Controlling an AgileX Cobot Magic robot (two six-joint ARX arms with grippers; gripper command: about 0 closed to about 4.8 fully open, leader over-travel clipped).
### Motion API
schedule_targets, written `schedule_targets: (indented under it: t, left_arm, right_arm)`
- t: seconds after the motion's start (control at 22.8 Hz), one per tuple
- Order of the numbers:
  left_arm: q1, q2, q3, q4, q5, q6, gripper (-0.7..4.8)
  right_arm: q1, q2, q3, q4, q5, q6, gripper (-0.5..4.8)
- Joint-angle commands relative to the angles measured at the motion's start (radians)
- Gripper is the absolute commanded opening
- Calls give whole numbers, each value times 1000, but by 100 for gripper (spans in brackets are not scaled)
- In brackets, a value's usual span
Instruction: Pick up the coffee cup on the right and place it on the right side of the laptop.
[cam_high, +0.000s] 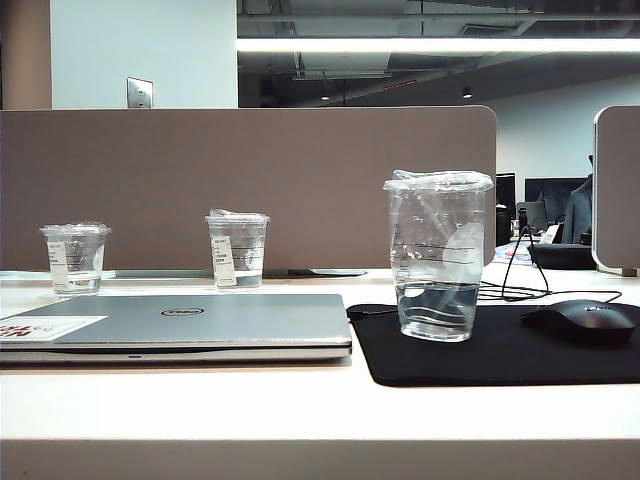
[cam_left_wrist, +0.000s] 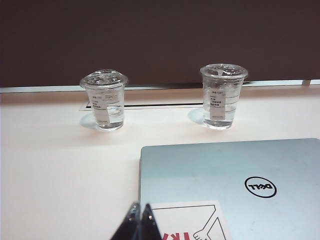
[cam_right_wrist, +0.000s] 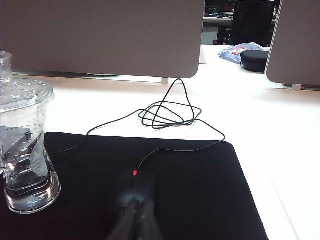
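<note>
While the exterior view takes in the whole desk yet shows neither arm, each wrist view catches its own gripper at the bottom edge of the frame. The left gripper (cam_left_wrist: 139, 220) hangs over the near left corner of the laptop (cam_left_wrist: 235, 180), its 2 dark fingertips pressed together and holding nothing. The right gripper (cam_right_wrist: 136, 215) hovers over the black mouse (cam_right_wrist: 132, 192), blurred, and its fingers look pressed together too, though the soft focus makes that hard to swear to.

Only the exterior view shows the coffee cup (cam_high: 438, 255) whole: tall, clear, ringed with thin lines, crinkled film over its mouth, water in its lower third. It stands upright on the left part of the black mouse mat (cam_high: 500, 350), just right of the closed laptop, with the mouse further right on the same mat. The right wrist view catches only the cup's side at the left edge, plus a thin black cable (cam_right_wrist: 165, 115) looped loosely on the desk beyond the mat.

The left wrist view and the exterior view both show the 2 shorter cups (cam_left_wrist: 104, 100) (cam_left_wrist: 223, 95) clearly, both upright behind the laptop, each bearing a white label.

The desk (cam_high: 300, 410) is smooth and white, backed by a matte taupe partition (cam_high: 250, 180) with rounded corners. Beyond it a dim office runs under a long ceiling light.
</note>
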Motion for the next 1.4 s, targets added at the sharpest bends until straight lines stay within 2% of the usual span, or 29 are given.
schedule_targets:
  t: [0.04,1.4]
  left_arm:
    - [1,0,4,6,-5,2,-5]
    - [1,0,4,7,-4,2,-5]
  right_arm:
    - [0,-2,-6,18,2,3,-4]
    - [-22,-2,-6,16,2,3,-4]
